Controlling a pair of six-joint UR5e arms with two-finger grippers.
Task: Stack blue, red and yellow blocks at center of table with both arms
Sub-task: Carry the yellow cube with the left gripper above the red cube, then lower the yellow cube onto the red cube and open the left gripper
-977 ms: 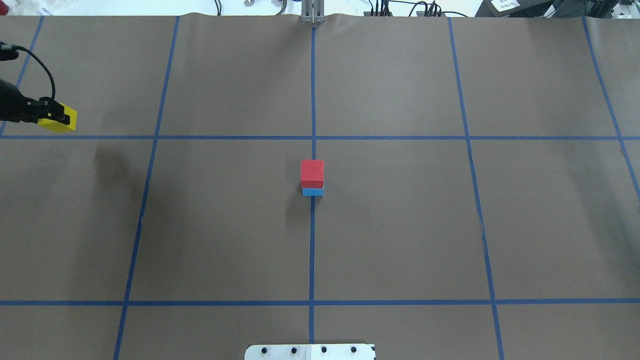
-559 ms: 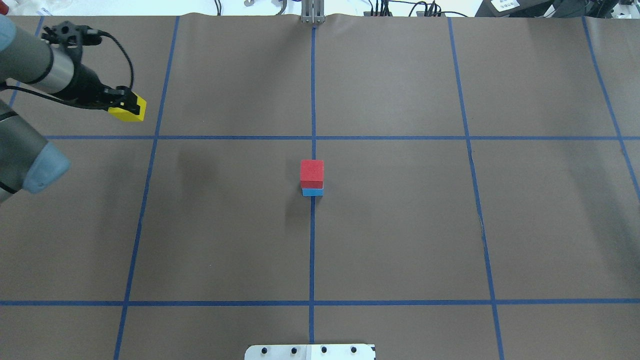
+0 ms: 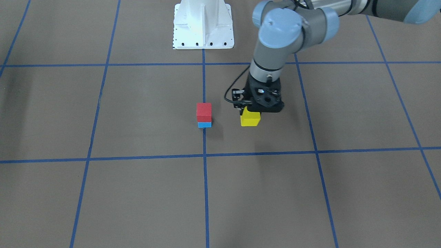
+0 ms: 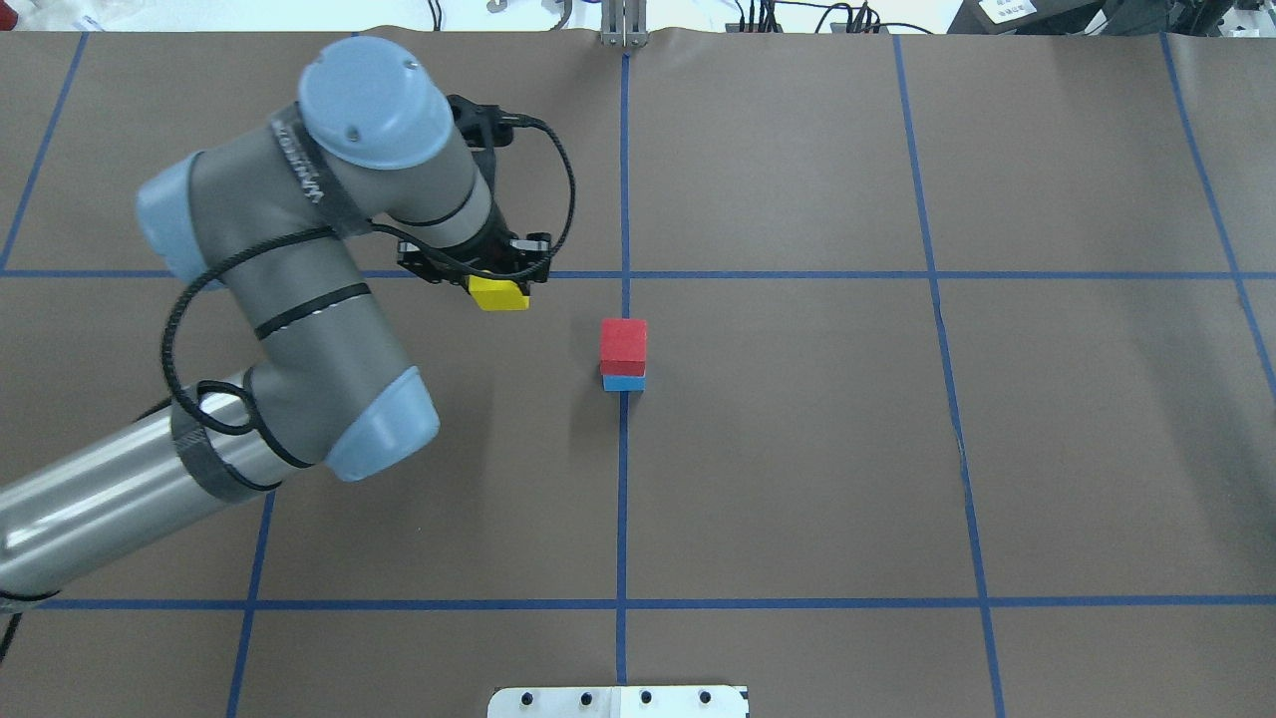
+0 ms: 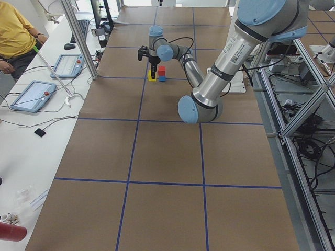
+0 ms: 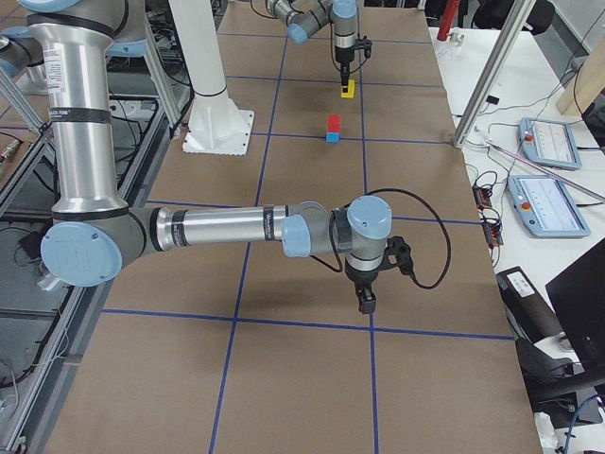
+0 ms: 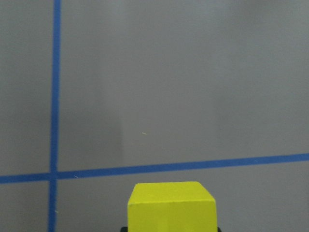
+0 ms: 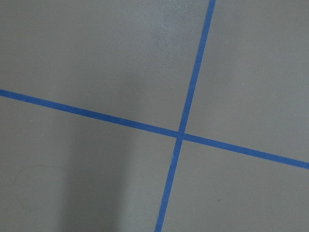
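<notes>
Your left hand (image 3: 257, 109) is clamped on the yellow block (image 3: 250, 119), near the stack but apart from it; the red block (image 3: 204, 109) sits on the blue block (image 3: 204, 124) at the middle of the bench (image 3: 137, 193). Your right hand (image 6: 365, 301) hangs well apart; I cannot tell how wide it is. Come across too low and the yellow block could clip the red one and topple both; let go off-centre and it may slide off.
</notes>
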